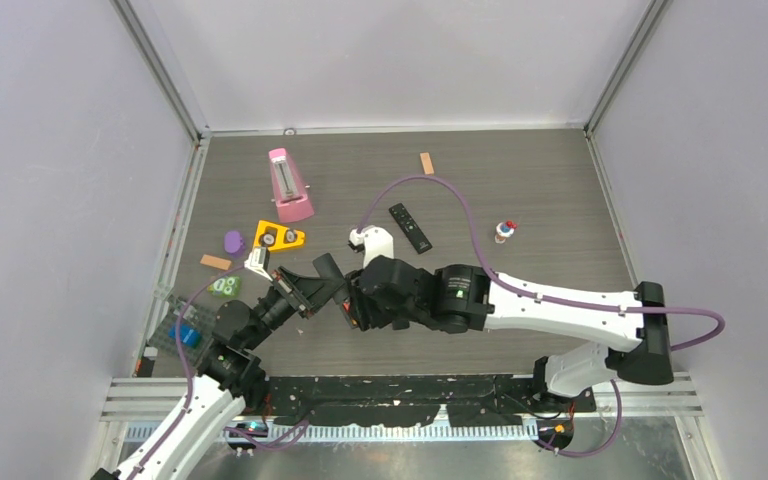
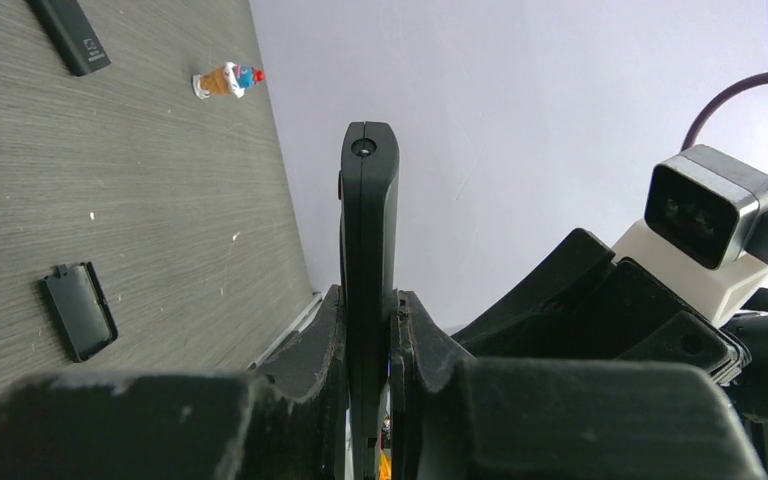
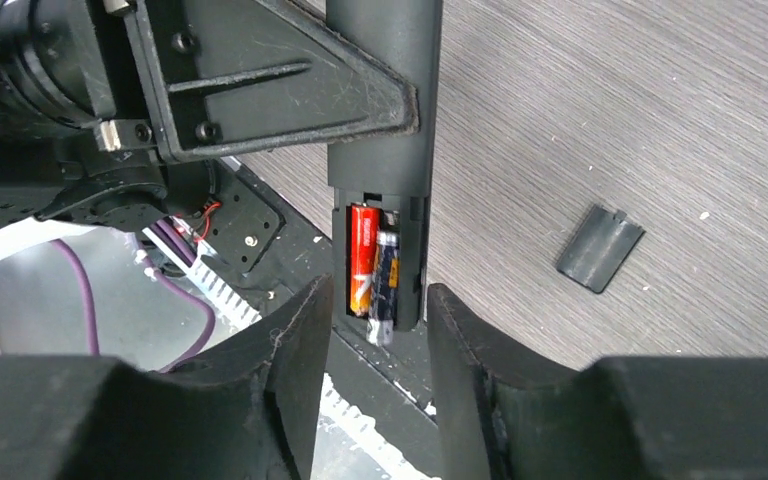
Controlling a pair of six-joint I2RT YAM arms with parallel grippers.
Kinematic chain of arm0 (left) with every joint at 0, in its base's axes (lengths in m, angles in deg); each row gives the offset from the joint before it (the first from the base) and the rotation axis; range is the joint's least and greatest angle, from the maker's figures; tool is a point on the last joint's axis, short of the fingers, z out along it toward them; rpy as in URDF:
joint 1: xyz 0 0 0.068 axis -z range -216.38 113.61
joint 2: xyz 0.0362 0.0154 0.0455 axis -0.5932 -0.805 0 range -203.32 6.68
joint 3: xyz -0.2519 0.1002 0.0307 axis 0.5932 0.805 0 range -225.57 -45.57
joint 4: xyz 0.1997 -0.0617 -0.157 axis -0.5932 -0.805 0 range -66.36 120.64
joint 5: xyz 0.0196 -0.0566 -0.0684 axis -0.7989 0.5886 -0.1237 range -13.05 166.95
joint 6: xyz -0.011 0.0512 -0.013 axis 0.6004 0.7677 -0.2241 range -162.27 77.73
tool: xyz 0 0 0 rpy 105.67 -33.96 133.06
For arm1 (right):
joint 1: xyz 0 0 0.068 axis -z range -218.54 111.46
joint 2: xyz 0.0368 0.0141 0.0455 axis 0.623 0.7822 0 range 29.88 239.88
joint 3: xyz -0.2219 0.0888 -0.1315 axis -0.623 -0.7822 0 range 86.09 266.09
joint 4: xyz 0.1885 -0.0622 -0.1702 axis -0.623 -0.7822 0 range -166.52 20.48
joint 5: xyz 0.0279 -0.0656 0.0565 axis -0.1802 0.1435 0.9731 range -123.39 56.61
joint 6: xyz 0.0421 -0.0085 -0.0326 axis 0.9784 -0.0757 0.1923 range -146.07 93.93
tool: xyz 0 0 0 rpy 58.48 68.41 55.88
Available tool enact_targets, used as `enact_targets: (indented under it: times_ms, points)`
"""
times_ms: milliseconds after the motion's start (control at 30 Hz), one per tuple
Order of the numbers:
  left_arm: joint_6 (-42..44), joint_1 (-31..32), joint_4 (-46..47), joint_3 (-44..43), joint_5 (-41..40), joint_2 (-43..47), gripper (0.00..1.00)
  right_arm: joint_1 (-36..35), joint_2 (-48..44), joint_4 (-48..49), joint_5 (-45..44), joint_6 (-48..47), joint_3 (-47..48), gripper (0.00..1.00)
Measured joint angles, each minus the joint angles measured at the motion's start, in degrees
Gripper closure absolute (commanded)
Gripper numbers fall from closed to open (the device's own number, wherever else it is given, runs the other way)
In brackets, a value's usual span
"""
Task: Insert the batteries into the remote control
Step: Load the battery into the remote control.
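Right wrist view: looking along the remote control (image 3: 380, 175), battery bay open and facing the camera, pretty clear shot

batteries (image 3: 364, 255): two of them side by side in the remote control's bay, red-orange one next to a dark one, dark one reaching a bit closer to the remote control's end

left gripper (image 2: 368, 300): clamped tight on the remote control, thin edge pinched between the fingers, held up off the table (image 1: 520, 180)

right gripper (image 3: 378, 310): jaws apart, one finger on each side of the remote control's battery end, nothing pinched, small gap on both sides

battery cover (image 3: 600, 247): flat on the table, well apart from the remote control

second black remote (image 1: 410, 227): lying on the table beyond the held remote control

little toy figure (image 1: 503, 231): farther out from the remote control, past the second black remote
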Motion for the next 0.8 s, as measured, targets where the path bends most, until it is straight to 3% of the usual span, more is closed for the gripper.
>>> enact_targets:
  times_ms: [67,333,567,800]
  points:
    - [-0.11,0.0,0.0,0.0,-0.02,0.02,1.0,0.24,-2.14,1.38,0.09,1.01,-1.64,0.42]
    - [-2.75,0.0,0.04,0.13,-0.81,0.13,1.0,2.38,-15.54,11.08,1.11,5.27,-15.13,0.38]
    - [-7.56,0.0,-0.02,1.14,-2.21,1.25,1.0,2.71,-21.77,21.0,3.52,5.79,-26.1,0.55]
    - [-10.36,0.0,-0.63,1.25,-3.43,3.45,1.0,2.71,-20.15,24.87,5.29,5.62,-26.14,0.58]
